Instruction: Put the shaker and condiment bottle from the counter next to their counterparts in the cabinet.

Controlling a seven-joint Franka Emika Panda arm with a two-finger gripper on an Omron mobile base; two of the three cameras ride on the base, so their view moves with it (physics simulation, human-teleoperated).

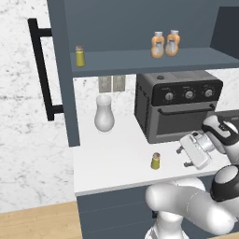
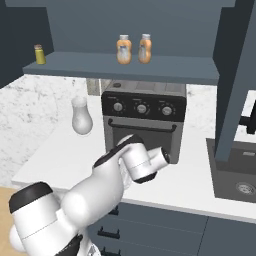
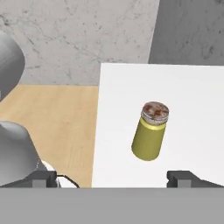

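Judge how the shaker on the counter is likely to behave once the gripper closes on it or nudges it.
The shaker looks rigid and probably light, being tiny beside the vase. Its smooth round body may slip between fingers. Standing upright on the counter, a nudge could tip it, and then it would likely roll.

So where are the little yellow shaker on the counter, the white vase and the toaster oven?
shaker (image 1: pixel 156 161): left base view, its yellow-green body.
white vase (image 1: pixel 104 116): left base view, its rounded belly.
toaster oven (image 1: pixel 179 120): left base view, its front door.
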